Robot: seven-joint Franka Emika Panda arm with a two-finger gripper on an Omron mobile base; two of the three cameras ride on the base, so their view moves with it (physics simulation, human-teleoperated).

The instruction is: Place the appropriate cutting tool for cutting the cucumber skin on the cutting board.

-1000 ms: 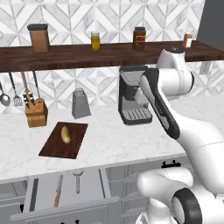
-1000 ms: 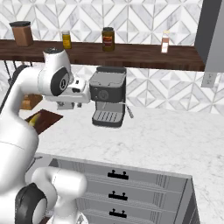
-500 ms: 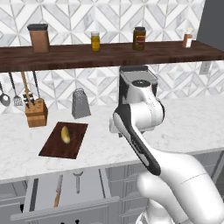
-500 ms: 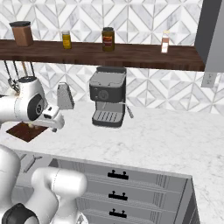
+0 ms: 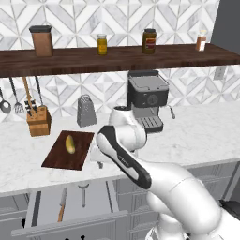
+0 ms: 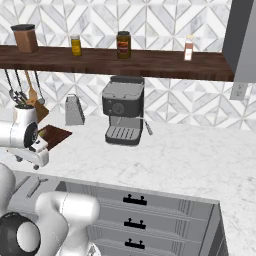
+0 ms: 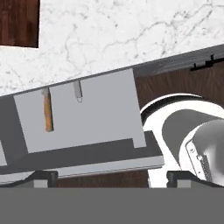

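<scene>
Down in the open drawer (image 5: 70, 206), the peeler (image 5: 83, 193) lies beside the orange-handled knife (image 5: 62, 211), apparently untouched. Compared with a second ago, the arm has swung from the coffee machine (image 5: 147, 101) toward the counter's front edge, its gripper (image 7: 111, 177) spread wide, empty. Cucumber (image 5: 70, 144) rests on the cutting board (image 5: 58, 157).

Tabletop (image 5: 197, 136): glossy white marble. Cutting board (image 5: 58, 157): matt dark wood. Peeler (image 5: 83, 193): grey metal. Drawer (image 7: 87, 118): smooth matt grey.
</scene>
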